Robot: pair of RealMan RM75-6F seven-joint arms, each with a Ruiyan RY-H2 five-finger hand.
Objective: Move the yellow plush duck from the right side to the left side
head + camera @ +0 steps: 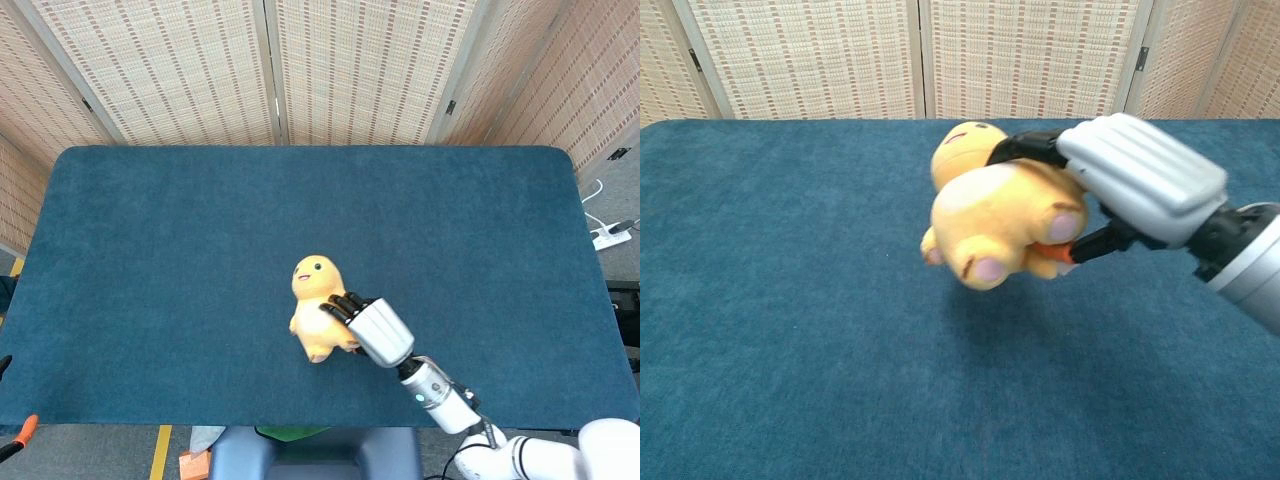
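Observation:
The yellow plush duck [315, 304] hangs in the air near the middle of the blue table, feet toward the robot. My right hand [374, 331] grips it from the duck's left side, black fingers wrapped over its body. In the chest view the duck [990, 215] is raised clear of the cloth, casting a shadow beneath, with the right hand [1135, 178] holding its side and the orange thumb tip showing under the palm. My left hand is partly visible at the lower left edge of the head view.
The blue felt table [180, 250] stretches wide to the left of the duck. Woven folding screens [350, 70] stand behind the far edge. A power strip [611, 236] lies on the floor at the right.

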